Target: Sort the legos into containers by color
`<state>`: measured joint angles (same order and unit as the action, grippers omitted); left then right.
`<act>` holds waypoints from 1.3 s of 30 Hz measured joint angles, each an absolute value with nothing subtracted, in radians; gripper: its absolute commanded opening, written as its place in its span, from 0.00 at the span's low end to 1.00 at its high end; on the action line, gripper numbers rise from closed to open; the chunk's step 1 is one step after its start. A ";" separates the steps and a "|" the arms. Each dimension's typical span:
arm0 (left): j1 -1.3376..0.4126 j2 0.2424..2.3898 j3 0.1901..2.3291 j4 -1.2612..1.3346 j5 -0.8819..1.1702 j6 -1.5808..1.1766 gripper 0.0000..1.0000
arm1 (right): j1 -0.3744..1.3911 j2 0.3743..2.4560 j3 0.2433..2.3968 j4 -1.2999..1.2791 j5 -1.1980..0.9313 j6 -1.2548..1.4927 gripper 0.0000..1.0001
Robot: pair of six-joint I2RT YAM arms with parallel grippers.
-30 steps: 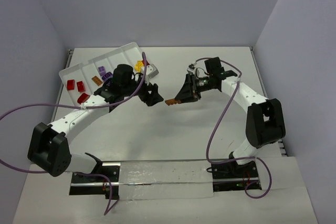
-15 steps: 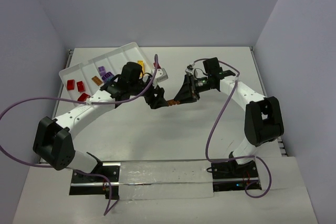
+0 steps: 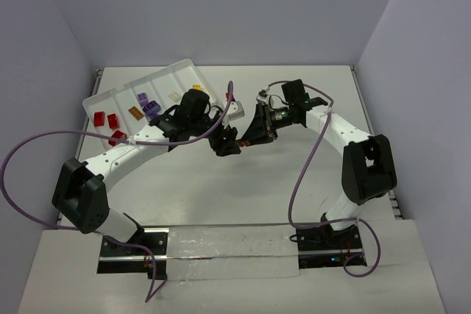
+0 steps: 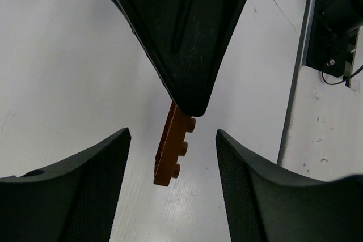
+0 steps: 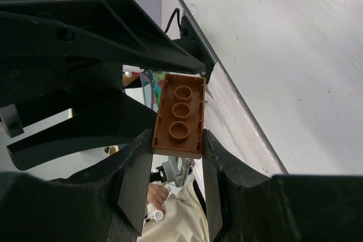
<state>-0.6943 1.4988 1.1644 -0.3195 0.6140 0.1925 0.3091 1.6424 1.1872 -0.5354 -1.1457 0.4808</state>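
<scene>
The right gripper [image 3: 248,139] pinches the orange lego [image 5: 178,116] by one end above the table centre, so its free end sticks out, probably for a handover. The left gripper [image 4: 170,157] stands open around it, not touching. The white tray [image 3: 140,82] lies at ten o'clock.

Top view overhead, distant; wrist views close, both showing orange brick [image 4: 170,148].

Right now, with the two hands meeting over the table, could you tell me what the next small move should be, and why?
I would probably close the left hand on the orange brick. It sits between that hand's open jaws, touching neither, while the right hand pinches its far end; the left should grip before the right lets go.
</scene>
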 measured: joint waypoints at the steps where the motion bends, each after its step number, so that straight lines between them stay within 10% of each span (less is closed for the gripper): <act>1: -0.697 1.502 1.164 -0.319 0.614 0.192 0.56 | 0.310 1.642 1.189 -0.535 -1.147 0.481 0.11; 8: -0.702 1.515 1.178 -0.331 0.613 0.192 0.35 | 0.310 1.642 1.193 -0.531 -1.150 0.483 0.11; 13: -0.714 1.526 1.197 -0.354 0.625 0.202 0.01 | 0.310 1.643 1.193 -0.522 -1.143 0.498 0.11; 20: -0.717 1.536 1.216 -0.381 0.625 0.207 0.00 | 0.309 1.644 1.193 -0.516 -1.140 0.517 0.23; 28: -0.717 1.534 1.216 -0.380 0.619 0.191 0.00 | 0.306 1.644 1.193 -0.495 -1.124 0.545 0.84; 39: -0.707 1.478 1.120 -0.380 0.550 0.109 0.00 | 0.191 1.572 1.193 -0.532 -0.892 0.556 0.89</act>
